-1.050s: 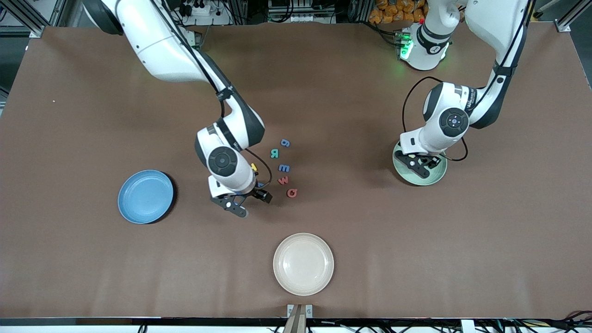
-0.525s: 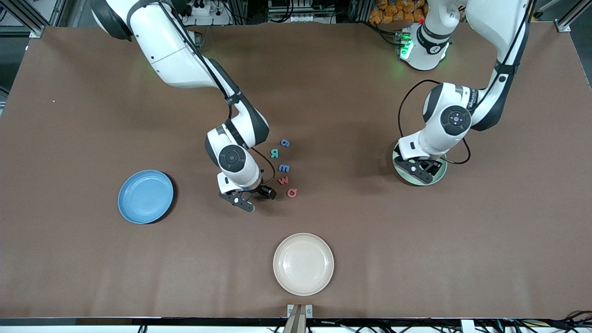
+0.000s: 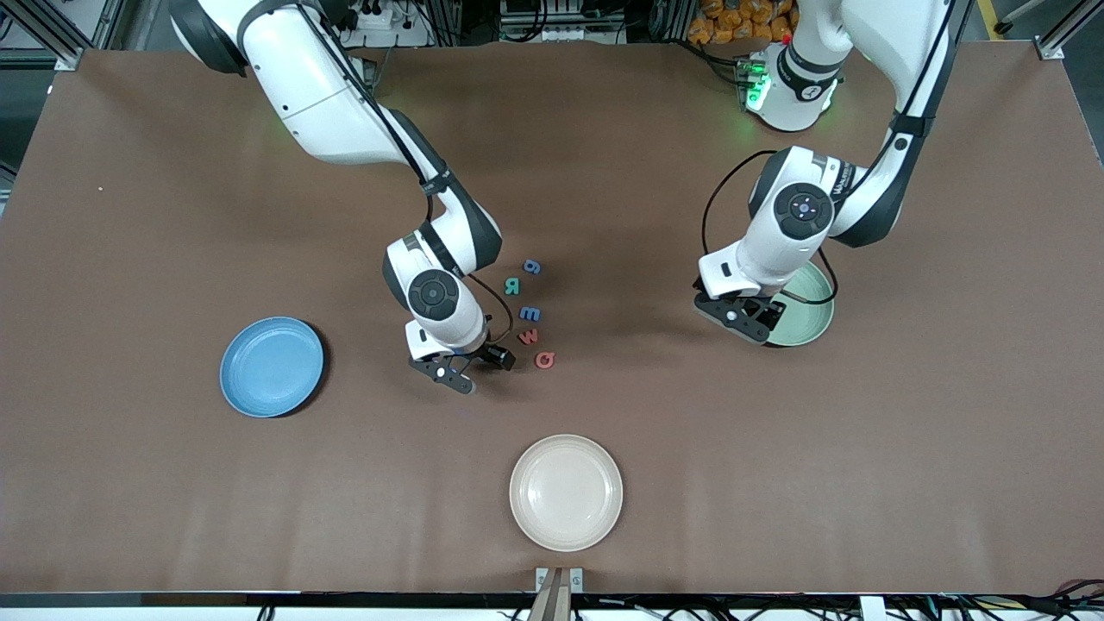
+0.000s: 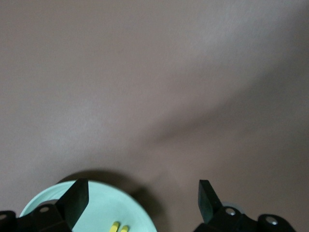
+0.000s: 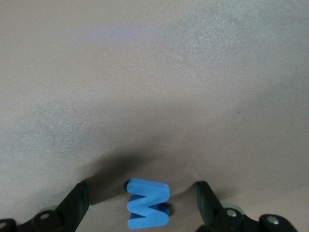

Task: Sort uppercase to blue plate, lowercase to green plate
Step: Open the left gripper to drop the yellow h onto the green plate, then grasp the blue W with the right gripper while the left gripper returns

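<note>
My right gripper (image 3: 453, 375) is low over the table beside the letter cluster, open, with a blue capital M (image 5: 147, 203) lying flat between its fingers (image 5: 79, 193). The remaining letters form a loose column: blue g (image 3: 532, 266), green R (image 3: 512, 286), blue m (image 3: 530, 313), red w (image 3: 528, 335) and red Q (image 3: 544, 360). The blue plate (image 3: 272, 366) sits toward the right arm's end. My left gripper (image 3: 746, 323) hangs open and empty over the rim of the green plate (image 3: 806, 302). A yellow letter (image 4: 118, 227) lies in the green plate (image 4: 101, 208).
A cream plate (image 3: 566, 492) rests near the table's front edge, nearer the front camera than the letters. Bare brown tabletop (image 3: 690, 448) surrounds the plates and letters.
The left gripper has swung off the green plate's middle toward the table centre, uncovering most of the plate. The right gripper shifted toward the letters, then held still.
</note>
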`<state>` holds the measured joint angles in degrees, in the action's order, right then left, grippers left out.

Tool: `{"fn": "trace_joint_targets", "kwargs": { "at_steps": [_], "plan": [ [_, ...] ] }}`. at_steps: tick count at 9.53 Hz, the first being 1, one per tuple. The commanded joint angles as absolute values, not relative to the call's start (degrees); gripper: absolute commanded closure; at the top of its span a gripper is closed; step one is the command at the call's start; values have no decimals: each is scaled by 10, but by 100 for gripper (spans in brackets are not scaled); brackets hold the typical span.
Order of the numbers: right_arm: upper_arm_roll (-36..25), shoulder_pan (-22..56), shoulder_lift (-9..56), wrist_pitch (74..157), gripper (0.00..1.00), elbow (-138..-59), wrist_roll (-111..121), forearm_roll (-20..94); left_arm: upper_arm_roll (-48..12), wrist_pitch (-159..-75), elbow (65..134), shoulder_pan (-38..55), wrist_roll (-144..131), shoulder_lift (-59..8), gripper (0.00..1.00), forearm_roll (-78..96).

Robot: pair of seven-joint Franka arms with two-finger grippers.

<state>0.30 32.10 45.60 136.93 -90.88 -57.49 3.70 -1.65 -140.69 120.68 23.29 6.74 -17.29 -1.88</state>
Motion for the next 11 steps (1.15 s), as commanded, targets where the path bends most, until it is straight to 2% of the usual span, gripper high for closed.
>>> {"fn": "trace_joint_targets", "kwargs": {
  "at_steps": [1,5,7,8,9,10,11],
  "plan": [
    [0,328,443,1368,0,-920,-590,44,-20,-1393,1145,267,-13,-209,0,-19],
    [0,330,435,1350,0,-919,-590,40,-20,-1393,1027,322,-145,-307,0,-20],
    [-1,331,434,1346,0,-919,-591,39,-20,-1394,999,324,-143,-329,0,-22],
    [-1,331,434,1346,4,-919,-591,38,-20,-1394,989,324,-145,-335,0,-22],
    [-1,331,433,1346,70,-920,-597,38,-21,-1394,978,324,-148,-341,0,-22],
    [-1,335,433,1347,100,-919,-603,36,-22,-1394,967,324,-149,-351,0,-22],
    [-1,336,433,1347,100,-920,-603,35,-21,-1394,957,331,-149,-362,0,-21]
  ]
}}
